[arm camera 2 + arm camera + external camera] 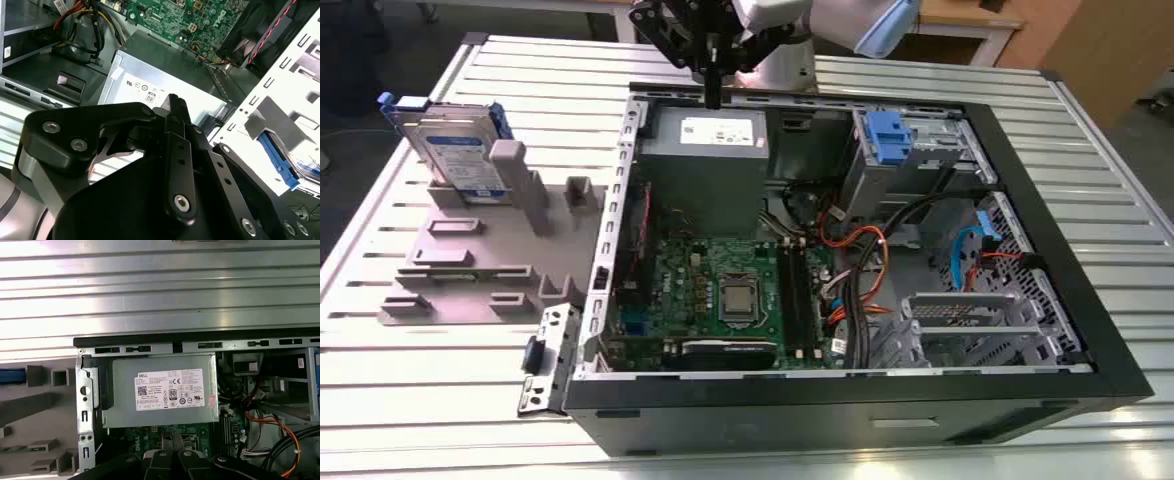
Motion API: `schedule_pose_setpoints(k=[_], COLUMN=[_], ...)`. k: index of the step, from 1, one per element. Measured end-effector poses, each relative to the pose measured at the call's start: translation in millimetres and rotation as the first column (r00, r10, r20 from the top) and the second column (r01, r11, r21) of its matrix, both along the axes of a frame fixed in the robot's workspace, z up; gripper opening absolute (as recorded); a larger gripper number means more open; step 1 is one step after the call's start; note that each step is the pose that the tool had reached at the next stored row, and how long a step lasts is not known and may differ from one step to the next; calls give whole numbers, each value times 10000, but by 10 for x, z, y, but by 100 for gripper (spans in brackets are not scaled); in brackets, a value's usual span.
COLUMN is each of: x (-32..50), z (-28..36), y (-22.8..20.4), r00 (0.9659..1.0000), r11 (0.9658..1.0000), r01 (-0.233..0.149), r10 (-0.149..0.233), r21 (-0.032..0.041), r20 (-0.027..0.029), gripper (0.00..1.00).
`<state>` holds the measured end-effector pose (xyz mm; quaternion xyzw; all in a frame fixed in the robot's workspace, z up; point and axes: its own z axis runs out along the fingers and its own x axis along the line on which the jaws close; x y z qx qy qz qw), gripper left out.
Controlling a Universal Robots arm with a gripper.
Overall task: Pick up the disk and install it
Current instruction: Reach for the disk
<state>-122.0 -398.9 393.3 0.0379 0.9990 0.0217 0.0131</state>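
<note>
One flat, blue-framed silver disk (pixel 459 152) stands upright, well apart from black pincer (pixel 714 98).

disk (pixel 454 150) | flat silver rectangle, blue-and-white label on its face, blue plastic carrier framing it | upright on its edge, label face showing | seated in a grey holder (pixel 454 270) on the worktop (pixel 427 400) | exterior view's left, apart from the open computer case (pixel 854 405)
</note>
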Motion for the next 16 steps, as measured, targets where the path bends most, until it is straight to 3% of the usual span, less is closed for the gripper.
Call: schedule_pose_setpoints(k=[16], x=[-29], z=[0], y=[0], r00=[10000], r11=[10000], r01=[0], r10=[0], r21=[0], r20=[0], gripper=[11])
